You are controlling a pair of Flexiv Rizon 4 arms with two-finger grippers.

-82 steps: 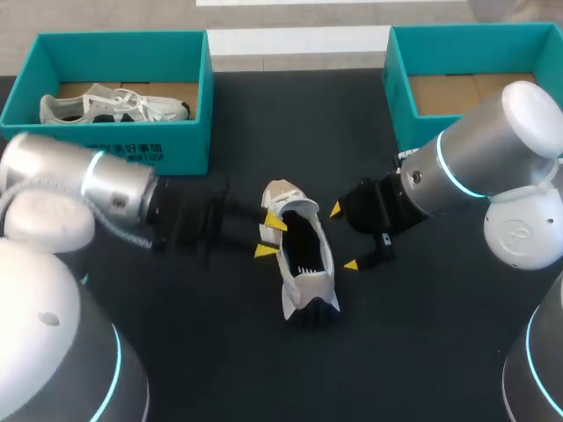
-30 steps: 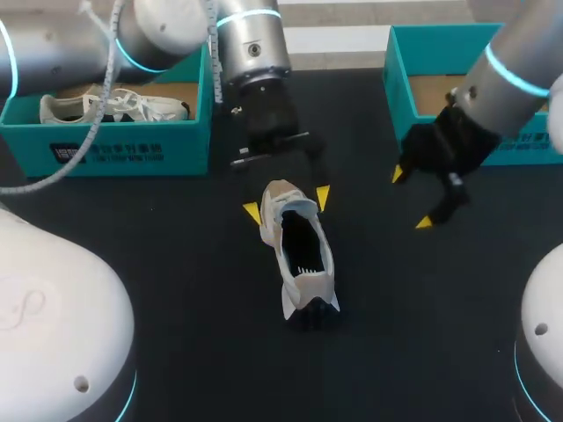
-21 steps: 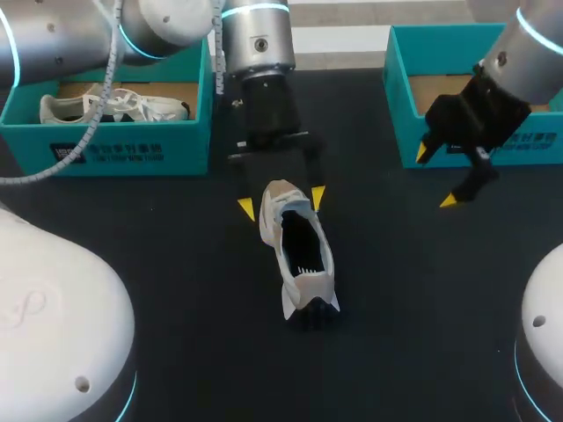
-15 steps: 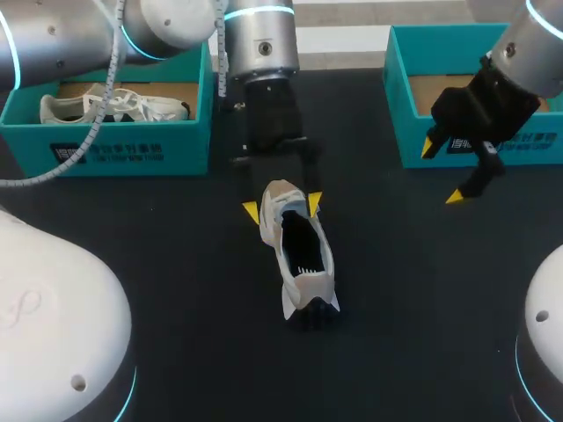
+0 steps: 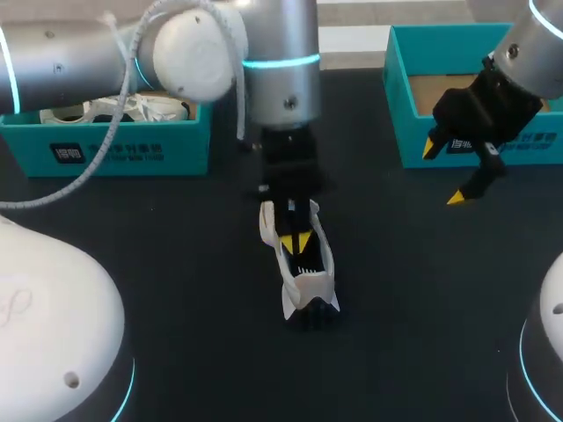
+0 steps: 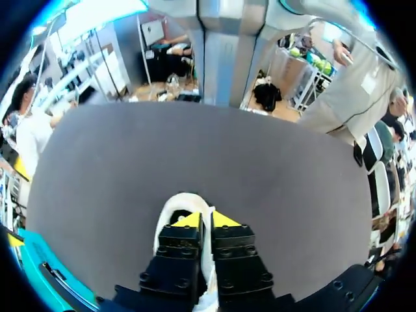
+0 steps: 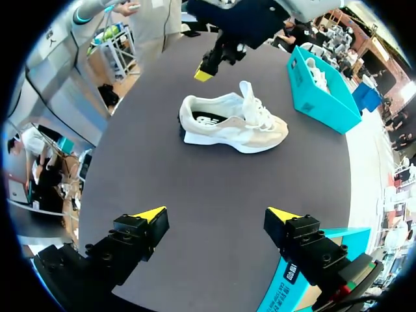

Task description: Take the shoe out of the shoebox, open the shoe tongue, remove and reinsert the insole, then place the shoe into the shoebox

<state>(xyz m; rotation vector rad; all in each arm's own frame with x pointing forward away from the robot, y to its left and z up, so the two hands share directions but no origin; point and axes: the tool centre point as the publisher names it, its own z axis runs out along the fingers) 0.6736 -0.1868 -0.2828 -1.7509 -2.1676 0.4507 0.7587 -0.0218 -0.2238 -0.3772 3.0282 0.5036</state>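
The white and beige shoe (image 5: pixel 303 264) stands on the dark table (image 5: pixel 176 290). The left gripper (image 5: pixel 299 239) hangs over its opening; I cannot tell whether it grips. To the shoe's right, the right gripper (image 5: pixel 442 174) is spread and empty by the teal shoebox (image 5: pixel 396 97), whose white label is unreadable.

The left claw (image 5: pixel 297 237) has moved over the shoe (image 5: pixel 304 286), fingers drawn together.

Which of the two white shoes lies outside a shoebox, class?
The shoe in the middle of the table, under the left gripper. The other shoe lies inside the left teal shoebox.
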